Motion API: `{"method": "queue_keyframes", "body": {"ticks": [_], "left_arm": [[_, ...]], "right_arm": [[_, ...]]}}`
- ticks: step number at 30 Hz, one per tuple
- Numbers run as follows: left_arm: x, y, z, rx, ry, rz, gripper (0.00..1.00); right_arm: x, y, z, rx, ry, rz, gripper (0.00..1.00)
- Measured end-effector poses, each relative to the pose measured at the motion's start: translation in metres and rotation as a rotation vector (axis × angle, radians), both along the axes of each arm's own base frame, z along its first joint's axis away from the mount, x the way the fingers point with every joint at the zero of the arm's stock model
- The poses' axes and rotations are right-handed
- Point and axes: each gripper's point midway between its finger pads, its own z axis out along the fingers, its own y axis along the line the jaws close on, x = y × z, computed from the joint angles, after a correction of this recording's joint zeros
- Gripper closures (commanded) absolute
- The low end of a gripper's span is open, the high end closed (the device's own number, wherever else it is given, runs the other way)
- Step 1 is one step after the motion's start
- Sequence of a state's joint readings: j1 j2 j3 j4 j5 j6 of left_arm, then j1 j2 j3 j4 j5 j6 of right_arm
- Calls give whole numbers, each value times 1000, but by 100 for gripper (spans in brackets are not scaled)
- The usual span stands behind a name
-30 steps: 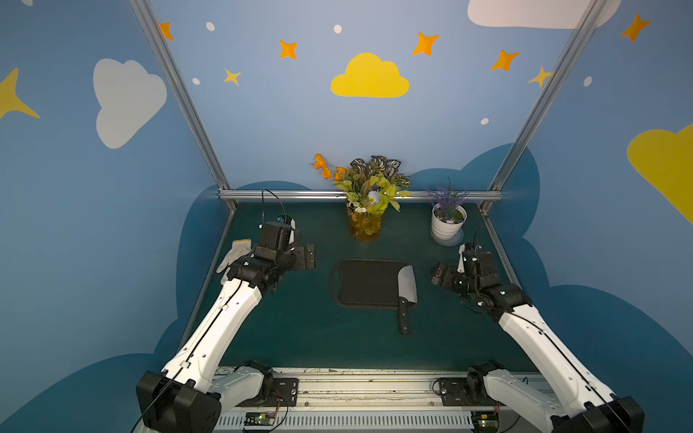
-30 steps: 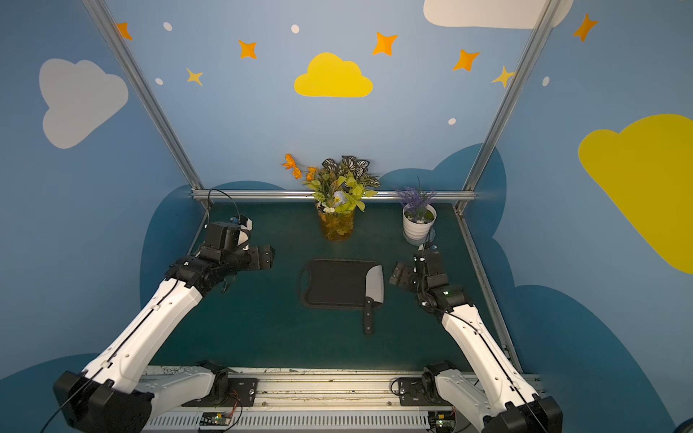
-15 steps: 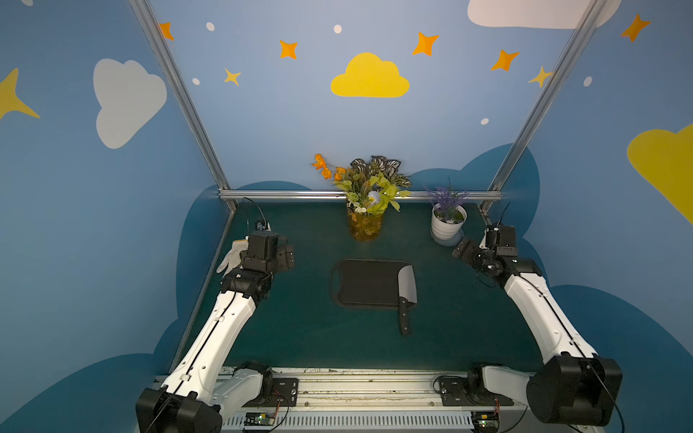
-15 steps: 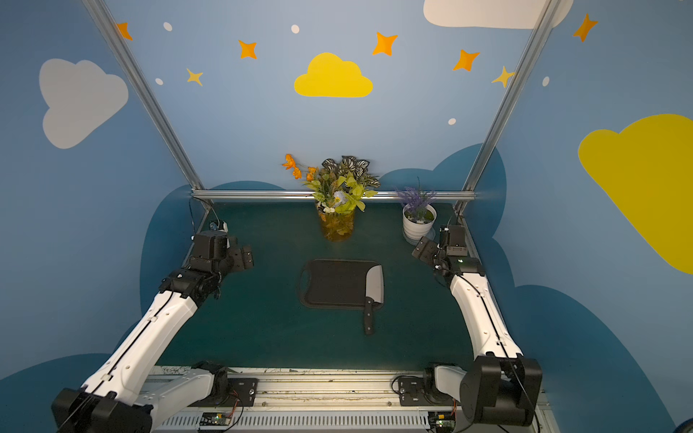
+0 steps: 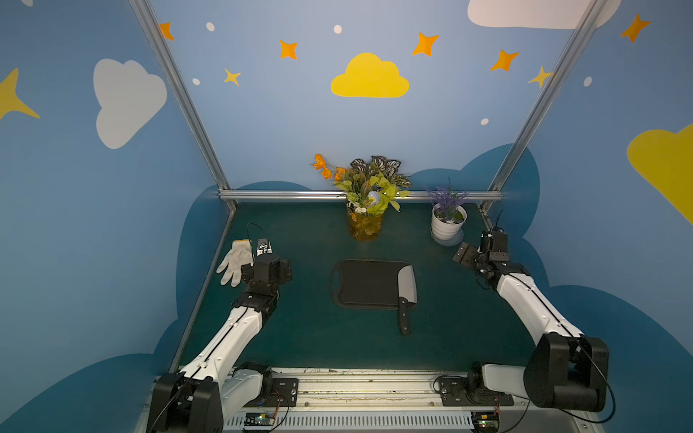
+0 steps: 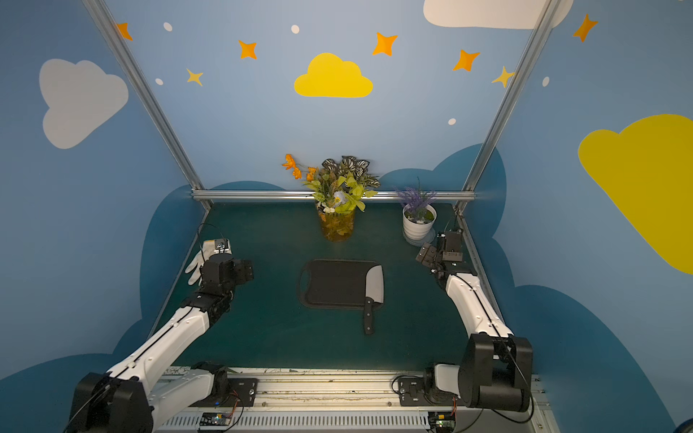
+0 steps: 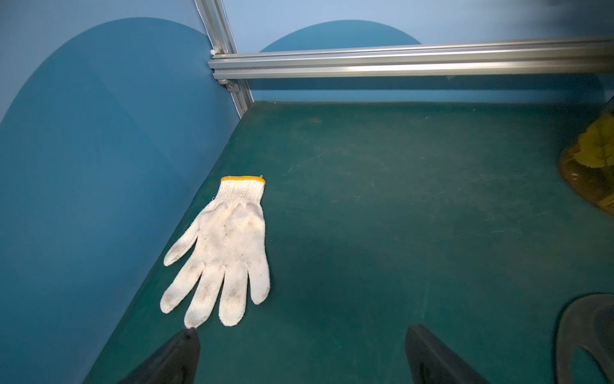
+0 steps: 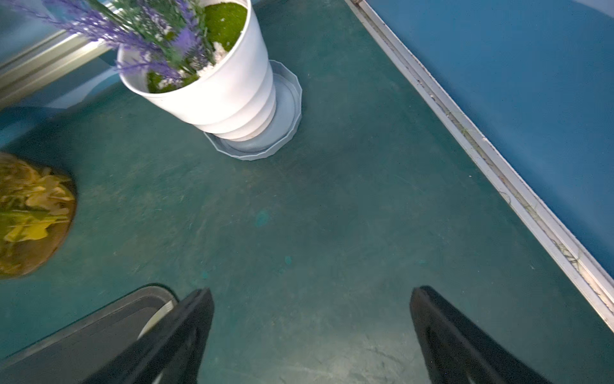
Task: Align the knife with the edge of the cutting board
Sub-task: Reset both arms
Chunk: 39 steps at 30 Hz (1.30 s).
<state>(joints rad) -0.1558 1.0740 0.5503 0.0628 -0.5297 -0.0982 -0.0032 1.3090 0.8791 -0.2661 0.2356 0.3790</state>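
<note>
Glove (image 7: 226,246) comes first: a white work glove lies flat on the green mat just ahead of the left pincer (image 7: 300,330), one of its fingertips nearly meeting one of the pincer's fingers. That pincer's jaws stand wide apart with nothing between them. Well off to this pincer's right lies the cutting board (image 5: 365,283). The knife (image 5: 407,286) rests at the board's end nearer the right pincer (image 8: 312,291). Its blade lies flat on the board with the long side running along the short edge, and the black handle sticks out over the near rim onto the mat. The right pincer is spread open too, empty and well apart from the knife, with a white flowerpot (image 8: 229,89) ahead of it. Judged from this, the alignment looks done, and only parking the arms seems left.
</note>
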Motion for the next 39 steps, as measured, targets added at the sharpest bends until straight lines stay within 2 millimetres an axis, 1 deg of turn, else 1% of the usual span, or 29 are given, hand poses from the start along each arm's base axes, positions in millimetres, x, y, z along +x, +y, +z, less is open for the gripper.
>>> {"method": "queue_keyframes", "body": {"ticks": [8, 10, 15, 17, 19, 21, 25, 29, 32, 35, 39], "left_arm": [[21, 7, -9, 52, -37, 11, 0], [25, 5, -18, 62, -31, -9, 0], [23, -5, -54, 92, 23, -92, 0], [24, -9, -63, 101, 34, -130, 0], [26, -14, -67, 106, 33, -166, 0], [29, -19, -67, 105, 20, -199, 0], [36, -27, -58, 97, -26, -249, 0], [39, -30, -55, 88, -45, -281, 0], [40, -41, -55, 57, -53, -340, 0], [40, -54, -53, 23, -66, -404, 0], [44, -61, -49, 2, -102, -432, 0]], "right_arm": [[-8, -22, -20, -87, -1, -75, 2], [-9, -27, -21, -101, -4, -87, 2], [-7, -32, -21, -135, -29, -86, 2], [-8, -33, -24, -150, -34, -82, 2], [-11, -34, -29, -162, -35, -75, 2], [-13, -34, -33, -171, -45, -69, 2], [-19, -33, -44, -187, -40, -52, 2], [-16, -30, -43, -203, -53, -33, 2], [-13, -26, -43, -212, -70, -14, 2], [-14, -22, -49, -222, -70, 9, 2], [-15, -18, -55, -232, -77, 33, 2]]}}
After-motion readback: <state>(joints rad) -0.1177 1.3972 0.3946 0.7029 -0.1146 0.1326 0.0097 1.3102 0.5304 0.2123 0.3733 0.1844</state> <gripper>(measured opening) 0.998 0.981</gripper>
